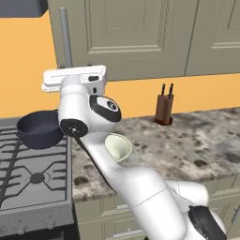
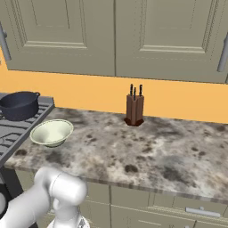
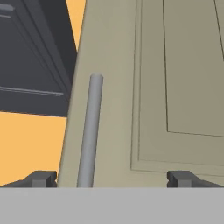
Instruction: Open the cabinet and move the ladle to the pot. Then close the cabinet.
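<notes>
While the tool (image 3: 112, 178) stands with its jaws wide and holding nothing, its two dark fingertips (image 3: 41, 178) flank the lower end of the long grey bar handle (image 3: 90, 131). The handle runs along the left edge of the grey-beige recessed-panel cabinet door (image 3: 148, 87), which is shut. Left of that edge lies open orange wall. The squat dark blue-grey pot (image 1: 40, 129) sits on the grey stove grate (image 1: 28, 173), below the tool, beside the speckled stone surface (image 1: 197, 145).
</notes>
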